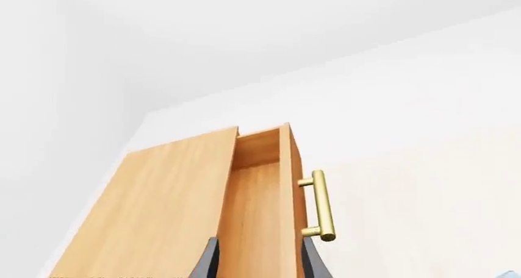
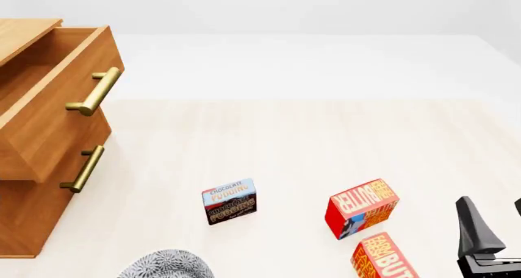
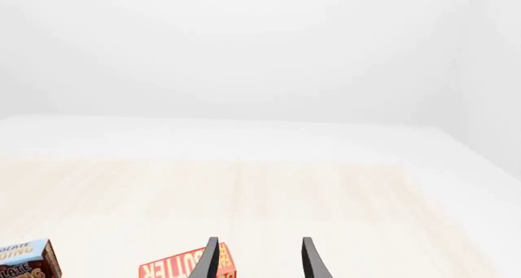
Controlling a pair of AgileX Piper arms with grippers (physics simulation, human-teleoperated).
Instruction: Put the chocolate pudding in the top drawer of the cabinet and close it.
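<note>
At the far left of the worktop (image 2: 326,138) stands the cabinet (image 2: 24,217), its top drawer (image 2: 49,107) pulled well out — a judgement, but that open box looks ready to take the load before it is pushed shut. Light-brown wood grain runs across the drawer front, and a brass cylindrical bar handle (image 2: 95,91) sits on two short posts; the drawer beneath carries a like handle (image 2: 82,168) and is closed. Near the middle front of the pale planked surface lies the chocolate pudding (image 2: 229,201), a small rectangular box, light blue above and dark brown below, held by nothing and well apart from the cabinet. To its right are two larger red-orange butter boxes (image 2: 362,215), one nearer the camera (image 2: 386,257). A grey speckled rounded object (image 2: 167,264) shows at the bottom edge. The left gripper (image 1: 258,263) looks along the open drawer, its dark tapered fingers spread apart and holding nothing. The right gripper (image 3: 258,260) likewise has parted, empty fingers — aimed over a butter box, the pudding off to one side.
</note>
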